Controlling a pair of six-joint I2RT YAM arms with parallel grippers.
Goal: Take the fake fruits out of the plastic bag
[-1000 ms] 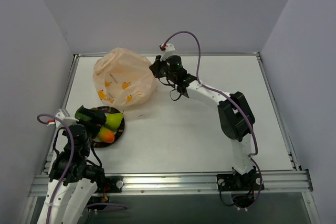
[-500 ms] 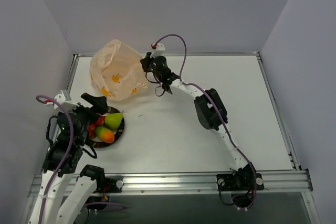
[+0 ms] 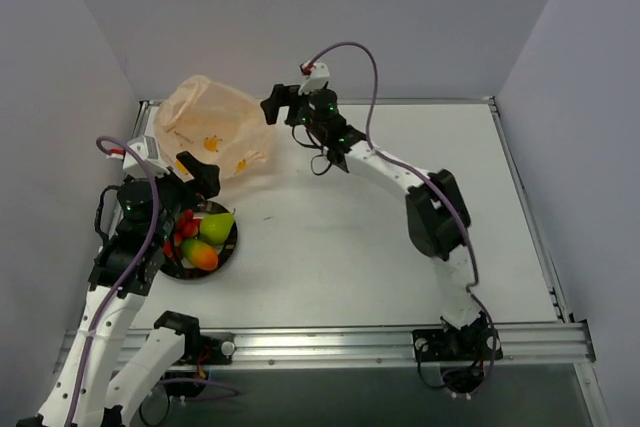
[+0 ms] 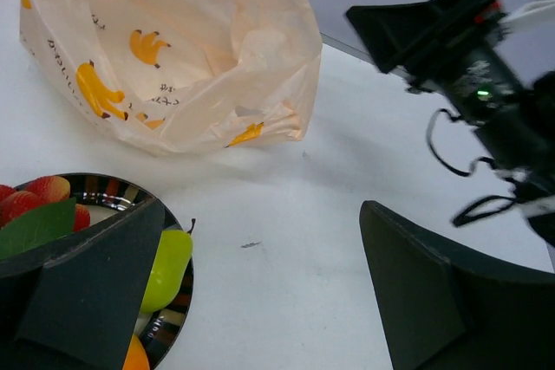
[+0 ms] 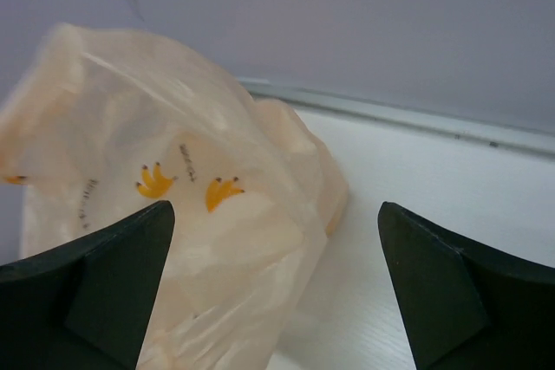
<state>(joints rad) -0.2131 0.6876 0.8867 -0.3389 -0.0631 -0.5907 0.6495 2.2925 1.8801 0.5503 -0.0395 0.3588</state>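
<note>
We are seeing the plastic bag [image 3: 208,135] slumping on the far left of the white surface [image 3: 350,237], its mouth gaping toward the left arm and its banana prints showing. The right gripper [image 5: 273,210] is hanging right beside the bag's right edge, its fingers spread wide and gripping nothing; from its wrist camera the bag is filling the space ahead and to the left, passing behind the left finger, and we cannot tell whether it is touching it. The left gripper [image 4: 260,231] is hovering nearer to us, also spread wide and empty, with the bag lying just beyond it. Below its left finger the round black-rimmed plate [image 3: 231,245] is sitting near the bag but apart from it, carrying the fake fruits: a yellow-green pear [image 3: 217,227], an orange-to-green mango [image 3: 203,257] and red strawberry-like pieces [image 3: 186,226] with a green leaf. We are making out no fruit inside the bag's open mouth
</note>
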